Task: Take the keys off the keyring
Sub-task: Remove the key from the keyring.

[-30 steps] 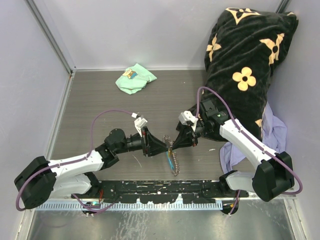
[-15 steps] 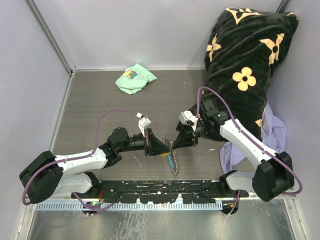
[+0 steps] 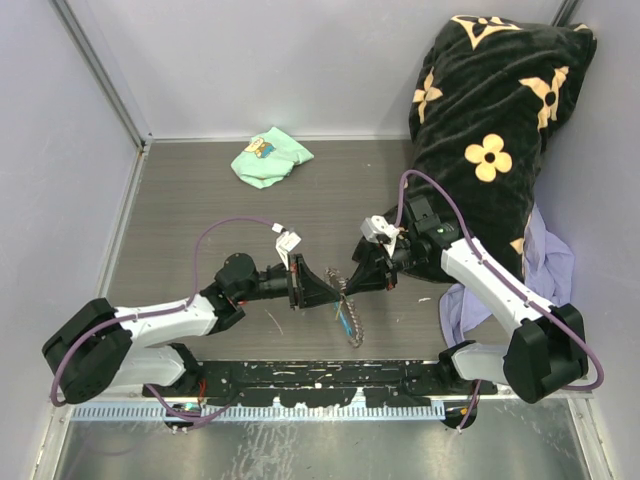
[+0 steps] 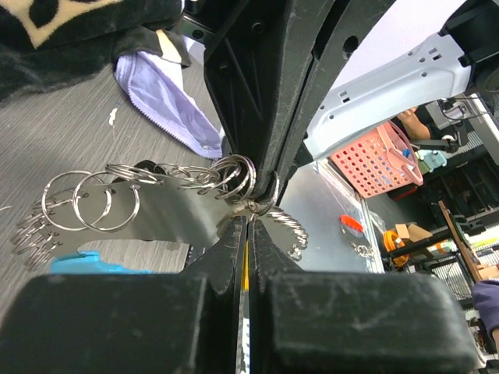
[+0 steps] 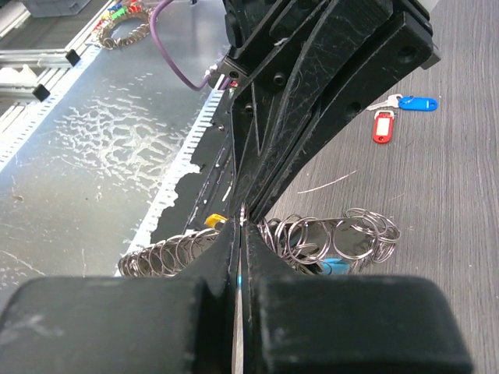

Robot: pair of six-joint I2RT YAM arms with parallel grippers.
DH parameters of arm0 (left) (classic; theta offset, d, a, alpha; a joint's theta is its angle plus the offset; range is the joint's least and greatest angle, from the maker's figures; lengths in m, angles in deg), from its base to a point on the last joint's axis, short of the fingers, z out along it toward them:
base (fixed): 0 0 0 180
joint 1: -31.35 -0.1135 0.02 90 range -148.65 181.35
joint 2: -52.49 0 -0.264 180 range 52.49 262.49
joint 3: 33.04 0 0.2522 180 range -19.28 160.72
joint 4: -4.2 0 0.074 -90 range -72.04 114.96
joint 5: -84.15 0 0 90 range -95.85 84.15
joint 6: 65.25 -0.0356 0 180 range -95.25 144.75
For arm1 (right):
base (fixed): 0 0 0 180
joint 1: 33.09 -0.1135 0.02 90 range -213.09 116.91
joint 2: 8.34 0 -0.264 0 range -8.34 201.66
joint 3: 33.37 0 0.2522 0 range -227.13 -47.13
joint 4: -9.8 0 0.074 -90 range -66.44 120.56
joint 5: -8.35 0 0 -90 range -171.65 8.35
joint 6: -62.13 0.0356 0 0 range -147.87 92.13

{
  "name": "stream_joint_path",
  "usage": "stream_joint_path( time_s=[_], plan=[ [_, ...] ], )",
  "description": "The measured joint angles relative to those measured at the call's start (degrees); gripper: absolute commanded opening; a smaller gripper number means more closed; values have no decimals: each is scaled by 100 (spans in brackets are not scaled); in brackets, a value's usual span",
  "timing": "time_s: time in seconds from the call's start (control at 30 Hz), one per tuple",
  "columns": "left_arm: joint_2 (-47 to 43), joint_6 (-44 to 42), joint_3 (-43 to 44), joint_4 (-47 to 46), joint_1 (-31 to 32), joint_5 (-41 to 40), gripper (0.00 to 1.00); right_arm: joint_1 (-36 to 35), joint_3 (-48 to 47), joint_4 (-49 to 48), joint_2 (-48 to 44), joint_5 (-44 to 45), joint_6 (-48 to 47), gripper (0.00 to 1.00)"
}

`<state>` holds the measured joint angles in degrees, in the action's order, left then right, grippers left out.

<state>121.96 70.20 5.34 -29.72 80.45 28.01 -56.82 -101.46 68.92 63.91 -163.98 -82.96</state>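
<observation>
Where the two arms meet over the grey wood-grain worktop (image 3: 200, 200), the small silvery metal keyring (image 3: 343, 293) is held between them, near the front edge. The black left pincer (image 3: 325, 291) is pressed together on a wire loop of the ring bundle. The black right pincer (image 3: 350, 283), facing it tip to tip, is likewise pressed together, pinching the same bundle. From that point the flat metal strip edged with small wire rings runs toward the arm bases, its long axis roughly front to back, with its free end nearest the bases. The sky-blue oblong fob (image 3: 343, 318) lies along it. In the right wrist view, two tiny keys rest loose on the worktop, one with a red plastic tag (image 5: 382, 125), one with a blue plastic tag (image 5: 413, 102), just beside each other.
</observation>
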Motion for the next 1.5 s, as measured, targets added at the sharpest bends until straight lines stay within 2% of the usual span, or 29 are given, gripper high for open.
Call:
stream_joint_path(
  time_s=[0.33,0.53,0.73,0.83,1.0,1.23,1.33,1.5],
  plan=[
    [914,455,2,-962,-7,223,0,87,291,-573,0,-13,774,1],
    [1084,601,0,-1309,-24,260,1,105,291,-721,0,-92,999,1],
    [861,483,-52,-1108,-24,81,31,94,291,-837,-2,-177,1088,1],
    [417,323,-232,-778,-28,-138,40,55,291,-874,-26,-197,1113,1],
    [-811,-179,-437,20,-44,-385,50,31,291,-903,-48,-190,1137,1],
    [-2251,-1377,-442,1082,-44,-579,44,26,291,-907,-55,-142,1115,1],
    [-2271,-1797,-413,1274,-44,-584,37,26,291,-907,-55,-129,1086,1],
    [-1644,-2240,-138,1410,4,-544,34,22,291,-907,-55,-107,1027,1]
  ],
)
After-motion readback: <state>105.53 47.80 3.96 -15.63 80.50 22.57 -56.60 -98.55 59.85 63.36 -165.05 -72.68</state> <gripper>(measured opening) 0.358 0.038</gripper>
